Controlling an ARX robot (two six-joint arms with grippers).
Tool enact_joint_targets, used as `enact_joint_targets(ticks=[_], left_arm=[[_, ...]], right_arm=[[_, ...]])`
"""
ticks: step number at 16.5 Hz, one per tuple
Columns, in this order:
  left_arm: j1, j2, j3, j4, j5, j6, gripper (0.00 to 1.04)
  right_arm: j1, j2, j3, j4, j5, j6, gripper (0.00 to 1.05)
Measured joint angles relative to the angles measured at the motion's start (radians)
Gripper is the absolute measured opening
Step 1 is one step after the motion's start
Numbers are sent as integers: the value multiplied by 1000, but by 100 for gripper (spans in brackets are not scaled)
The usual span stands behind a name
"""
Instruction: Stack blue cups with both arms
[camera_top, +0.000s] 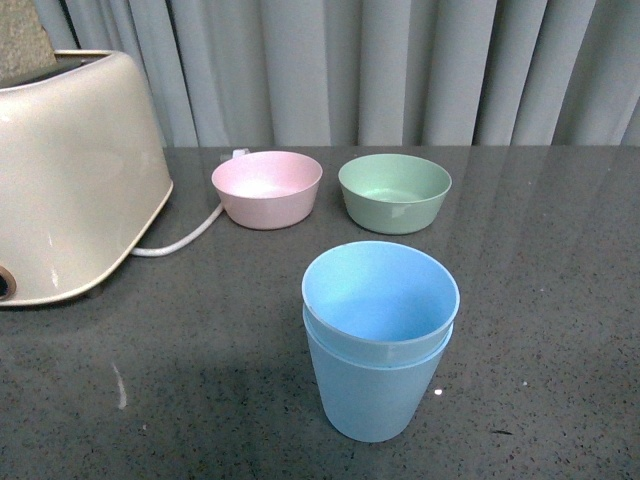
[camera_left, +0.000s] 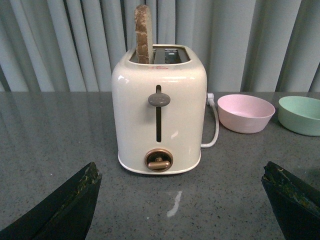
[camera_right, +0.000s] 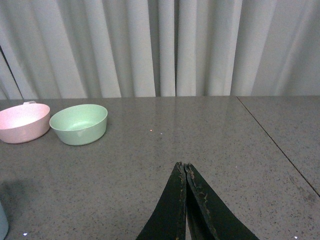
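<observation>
Light blue and matte, the two cups (camera_top: 378, 340) stand nested, one inside the other, upright on the dark speckled stone table (camera_top: 560, 300), near the front edge of my front view and a little right of its middle. The inner cup's rim sits just above the outer cup's rim. Neither of my arms touches them; neither shows in the front view.

Behind the stack, well apart from it, stand two bowls side by side: the pink bowl (camera_top: 267, 188) to the left and the green bowl (camera_top: 394, 192) to the right, close to each other but not touching. Further left is a cream toaster (camera_left: 159, 110) with a slice of toast (camera_left: 143, 34) standing up out of one slot; its white cord (camera_top: 185, 236) trails across the table towards the pink bowl. Grey curtains (camera_top: 400, 70) hang behind the table.

My left gripper (camera_left: 182, 205) has its fingers (camera_left: 65, 210) spread wide apart, with nothing between them, facing the toaster above the table. My right gripper (camera_right: 185, 200) has its fingers (camera_right: 172, 210) pressed together, holding nothing; in its wrist view a sliver of blue cup shows at the picture's edge.
</observation>
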Motion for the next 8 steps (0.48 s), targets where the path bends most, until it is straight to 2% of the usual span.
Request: enact_joint_targets(ticks=[3, 5, 8], left_arm=[[0, 0, 0, 0, 0, 0, 98], [0, 0, 0, 0, 0, 0, 98], [0, 0, 0, 0, 0, 0, 98]], right_arm=[[0, -40, -27, -19, 0, 0, 2], [0, -162, -39, -159, 0, -2, 2], [0, -232, -71, -163, -1, -2, 2]])
